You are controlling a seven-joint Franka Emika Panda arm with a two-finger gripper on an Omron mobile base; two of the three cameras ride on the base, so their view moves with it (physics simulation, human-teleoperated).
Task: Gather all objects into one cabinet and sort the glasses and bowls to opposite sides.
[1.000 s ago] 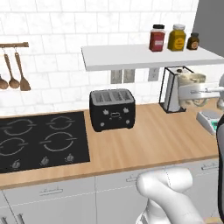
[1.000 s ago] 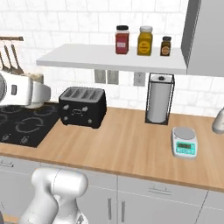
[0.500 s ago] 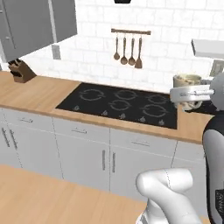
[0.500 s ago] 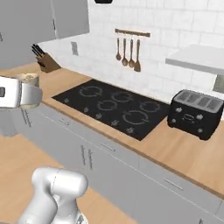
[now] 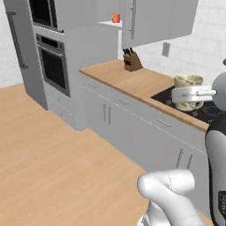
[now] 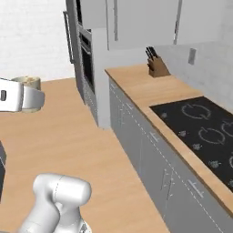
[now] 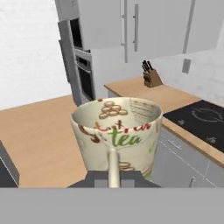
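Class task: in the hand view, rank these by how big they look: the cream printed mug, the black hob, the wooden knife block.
1. Cream printed mug, though it is nearest the camera, so its true rank is unsure.
2. Black hob.
3. Wooden knife block.

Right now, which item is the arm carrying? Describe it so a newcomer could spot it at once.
Start at the black cooktop set in the wooden counter. In front of it the gripper is shut on the handle of the cream mug. Unlike the plain orange cup on the high shelf, it bears printed lettering reading "tea".
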